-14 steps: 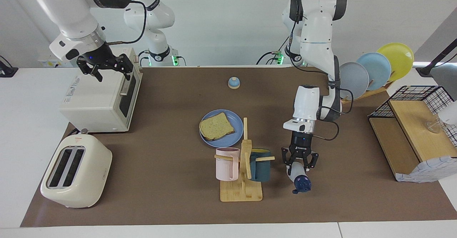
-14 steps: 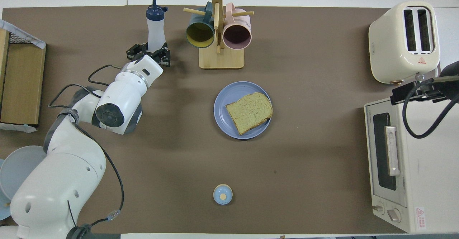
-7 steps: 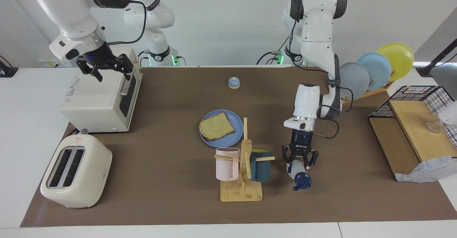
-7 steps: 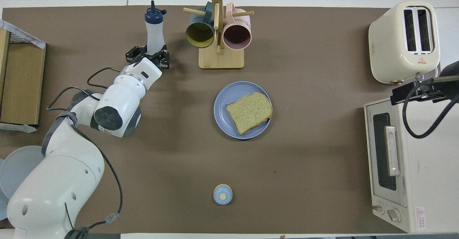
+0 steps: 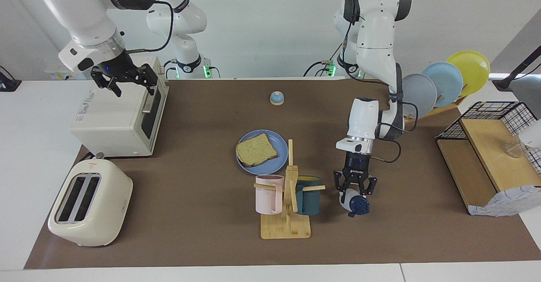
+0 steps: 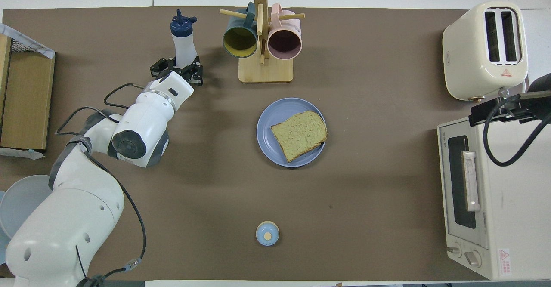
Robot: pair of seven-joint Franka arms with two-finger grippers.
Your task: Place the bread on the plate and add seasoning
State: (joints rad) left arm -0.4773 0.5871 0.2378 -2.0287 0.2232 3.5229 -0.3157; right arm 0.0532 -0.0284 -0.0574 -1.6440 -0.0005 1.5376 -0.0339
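— Seasoning bottle point(image 5: 354, 202): where is it, and what has it?

— Lower centre-right of the facing view. The left gripper point(image 5: 355, 191) is clamped on its pale body, the navy cap tipped toward the frame's bottom edge, the bottle held close to the brown mat point(image 5: 190, 231).

— Room around it?

— The mug rack point(image 5: 286, 208) stands just beside it toward frame centre, with its pink and teal mugs. Bare mat lies toward the wooden shelf point(image 5: 473, 168) at the frame's right edge. The bread point(image 5: 256, 150) sits on the blue plate point(image 5: 270, 167) at frame centre, just above the rack.

— And the other arm?

— The right gripper point(image 5: 132, 81) waits, fingers wide, over the toaster oven point(image 5: 114, 121) in the upper left.

— Anything hard to read?

— The right arm is cut off at the overhead frame's right edge.
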